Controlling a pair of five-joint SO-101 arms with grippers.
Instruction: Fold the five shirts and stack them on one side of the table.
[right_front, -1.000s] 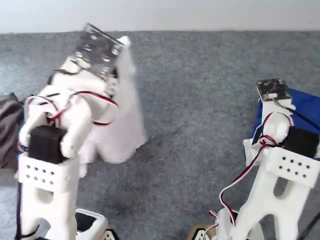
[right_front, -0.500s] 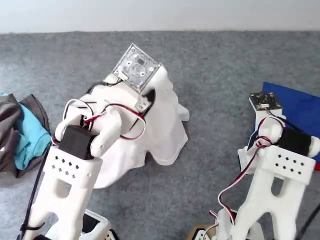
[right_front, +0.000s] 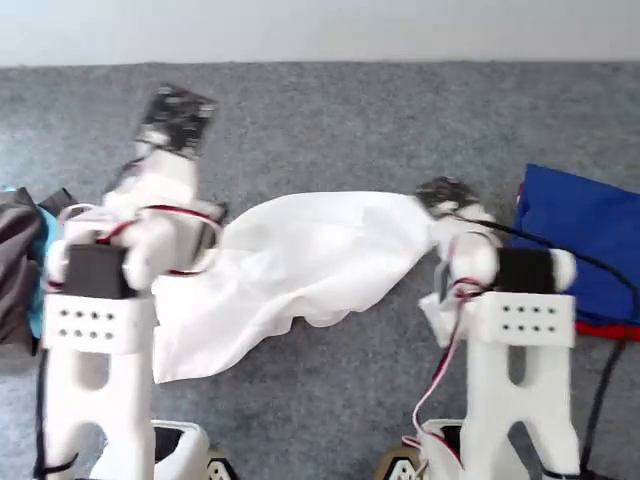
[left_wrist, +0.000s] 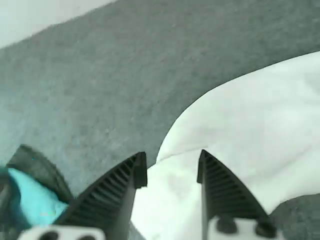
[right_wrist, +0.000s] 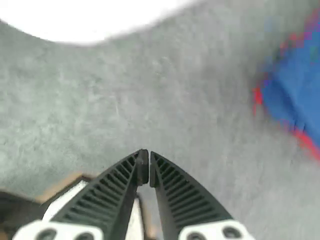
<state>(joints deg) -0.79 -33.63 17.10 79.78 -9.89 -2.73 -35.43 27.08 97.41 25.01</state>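
A white shirt (right_front: 300, 260) lies spread and rumpled across the middle of the grey table, and it also lies under my left gripper (left_wrist: 170, 167). That gripper is open well above the shirt's (left_wrist: 250, 120) edge, with nothing between its fingers. The left arm (right_front: 150, 220) stands at the shirt's left end. My right gripper (right_wrist: 145, 159) is shut and empty over bare grey surface, with the white shirt (right_wrist: 75, 15) a little beyond it. The right arm (right_front: 500, 270) stands at the shirt's right end. A folded blue shirt (right_front: 580, 245) lies at the right edge.
A heap of unfolded shirts, grey and teal (right_front: 25, 265), sits at the left edge, and its teal cloth (left_wrist: 25, 200) lies near my left gripper. A red edge (right_wrist: 260, 97) borders the blue shirt (right_wrist: 295, 80). Bare carpet (right_front: 400, 110) stretches along the back.
The left arm swung back to the left and let go of the white shirt, which now lies stretched out flat. The right arm moved left to the shirt's right end.
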